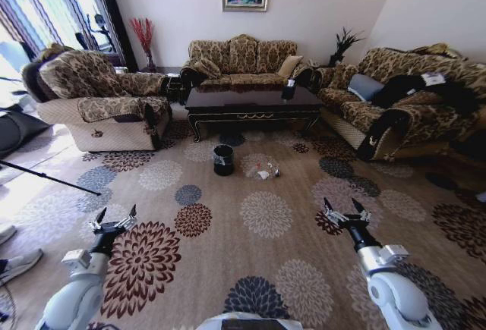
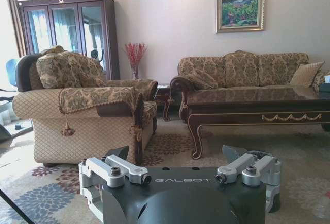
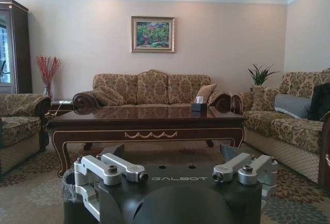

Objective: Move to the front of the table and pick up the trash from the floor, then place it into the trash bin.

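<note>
Floral patterned carpet [image 1: 266, 216]: beige pile with large brown, navy and cream flower medallions; soft, flat, covers the whole floor between robot and furniture.

Long low coffee table [image 1: 252, 102]: glossy near-black wood, rectangular top, gold scroll trim on the apron, curved carved legs. Its long axis runs across the head view, straight ahead of the robot and well apart from it. A dark tissue box [image 1: 289, 89] stands near its right end.

Small black cylindrical trash bin [image 1: 223, 159]: rigid, upright, thin greyish liner folded over the rim. On the carpet just in front of the table, slightly left of centre.

Trash [image 1: 263, 169]: small loose cluster on the carpet just right of the bin, near it but apart; clear plastic with a spot of red and crumpled white scraps, light and crushable. Too small here to give a long axis.

Left gripper [image 1: 115, 217]: metal-fingered claw on a white arm, held low at the robot's left, fingers spread, empty.

Right gripper [image 1: 347, 208]: same build, at the robot's right, fingers spread, empty.

Governing relation: the trash lies ahead of both claws and well beyond reach, between them but a little toward the right side; the right gripper looks slightly the nearer. The judgement is that the base must close the gap before either arm can reach.
</note>
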Tool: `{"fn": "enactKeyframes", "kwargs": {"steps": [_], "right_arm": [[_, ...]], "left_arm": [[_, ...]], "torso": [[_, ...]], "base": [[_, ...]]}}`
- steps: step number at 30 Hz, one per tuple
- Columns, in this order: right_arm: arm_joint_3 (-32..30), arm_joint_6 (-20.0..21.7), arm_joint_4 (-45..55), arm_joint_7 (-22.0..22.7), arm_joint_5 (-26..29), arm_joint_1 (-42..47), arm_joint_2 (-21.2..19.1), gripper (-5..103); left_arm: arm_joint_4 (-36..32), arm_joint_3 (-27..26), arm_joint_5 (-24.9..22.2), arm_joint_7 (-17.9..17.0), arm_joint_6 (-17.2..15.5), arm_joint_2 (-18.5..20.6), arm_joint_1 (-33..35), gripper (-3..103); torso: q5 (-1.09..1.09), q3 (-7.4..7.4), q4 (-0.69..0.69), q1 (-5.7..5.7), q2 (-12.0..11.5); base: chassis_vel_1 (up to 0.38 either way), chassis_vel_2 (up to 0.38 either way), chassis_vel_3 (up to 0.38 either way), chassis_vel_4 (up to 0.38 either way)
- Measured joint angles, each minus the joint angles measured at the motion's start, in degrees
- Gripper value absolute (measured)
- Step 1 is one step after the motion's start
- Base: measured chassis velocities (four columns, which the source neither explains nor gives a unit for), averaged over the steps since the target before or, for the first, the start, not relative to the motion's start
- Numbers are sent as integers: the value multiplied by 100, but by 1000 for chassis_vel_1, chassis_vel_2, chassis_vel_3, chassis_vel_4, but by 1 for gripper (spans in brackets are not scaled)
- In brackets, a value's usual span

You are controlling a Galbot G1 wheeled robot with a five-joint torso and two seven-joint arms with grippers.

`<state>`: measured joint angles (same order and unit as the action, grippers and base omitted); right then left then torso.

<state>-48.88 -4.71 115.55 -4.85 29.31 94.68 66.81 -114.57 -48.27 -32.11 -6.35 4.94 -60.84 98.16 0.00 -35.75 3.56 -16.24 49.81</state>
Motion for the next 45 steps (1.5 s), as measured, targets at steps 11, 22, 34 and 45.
{"fn": "enactKeyframes", "kwargs": {"steps": [11, 22, 34, 45], "right_arm": [[15, -4, 7, -21, -28, 21, 30, 100], [24, -3, -11, -19, -28, 10, 1, 100], [12, -4, 82, -18, -43, 95, 20, 100], [43, -24, 85, -21, -67, 130, 170, 100]], "left_arm": [[33, 13, 34, -137, 53, -34, 10, 100], [33, 11, -30, -130, 63, -35, 11, 100], [77, 28, 17, -101, 142, -93, 126, 100], [58, 9, 43, -102, 116, -111, 135, 100]], "torso": [[0, 152, 0, 109, -260], [0, 272, 1, 208, -478], [0, 449, 0, 340, -786], [0, 605, 1, 460, -1063]], "base": [[0, 0, 0, 0], [0, 0, 0, 0], [0, 0, 0, 0], [0, 0, 0, 0]]}}
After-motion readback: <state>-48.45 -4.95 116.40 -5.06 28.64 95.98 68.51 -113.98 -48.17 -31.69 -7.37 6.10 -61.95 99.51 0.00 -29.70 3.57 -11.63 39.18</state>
